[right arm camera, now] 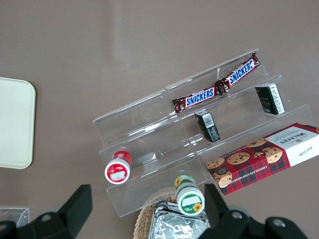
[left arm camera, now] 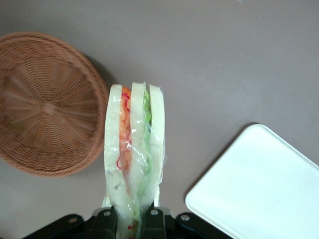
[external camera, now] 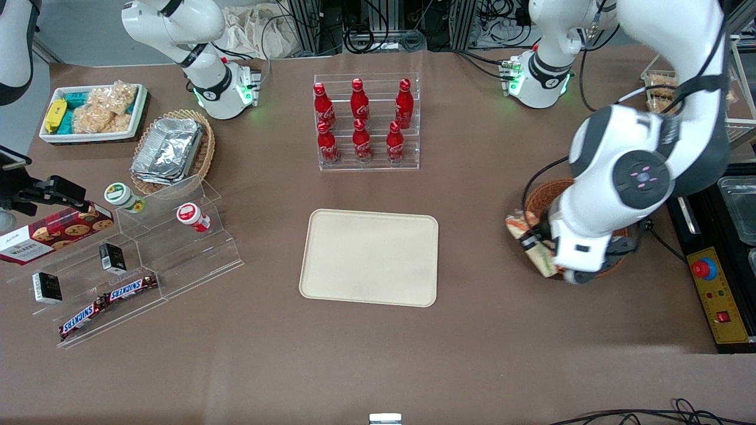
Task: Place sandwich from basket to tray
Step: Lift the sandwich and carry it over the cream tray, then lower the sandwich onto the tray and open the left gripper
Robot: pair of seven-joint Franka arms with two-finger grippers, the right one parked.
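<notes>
My tool [left arm camera: 130, 219] is gripping the wrapped sandwich [left arm camera: 133, 149] by one end, its long axis pointing away from my fingers, above the table just beside the wicker basket [left arm camera: 45, 102], and the cream tray [left arm camera: 259, 184] is lying toward the parked arm's end.

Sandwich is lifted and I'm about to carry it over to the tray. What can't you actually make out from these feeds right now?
- Gripper: shut on the sandwich in the left wrist view, where the picture edge cuts off its fingers; in the front view the arm's own housing covers it.
- Basket: front view, mostly covered by the arm.
- Tray: partly cut off by the left wrist view's edge.
</notes>
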